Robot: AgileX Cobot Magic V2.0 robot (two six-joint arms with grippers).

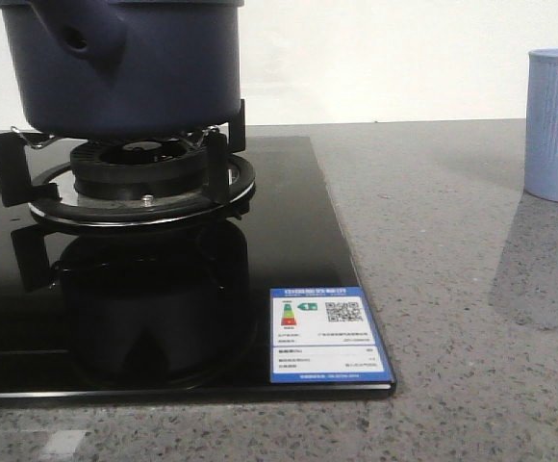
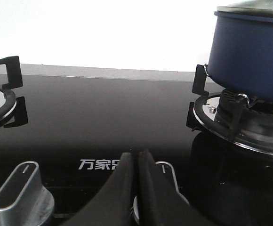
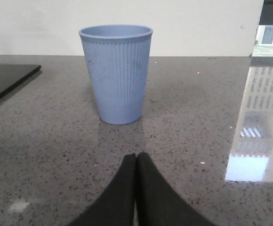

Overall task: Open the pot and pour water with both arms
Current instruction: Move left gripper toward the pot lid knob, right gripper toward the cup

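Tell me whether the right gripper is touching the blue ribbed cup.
Apart. In the right wrist view, the right gripper, fingers shut together, sits short of the cup, with bare grey countertop visible between them.

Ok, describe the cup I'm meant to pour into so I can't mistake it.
Start at the black glass hob, where the navy pot sits on the burner. Go to the robot's right, off the glass onto the grey speckled counter. The cup stands there upright and alone: pale blue, ribbed, tapering downward, no handle.

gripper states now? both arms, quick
Left gripper: closed, holding nothing, low over the stove knobs.
Right gripper: closed, holding nothing, facing the cup.
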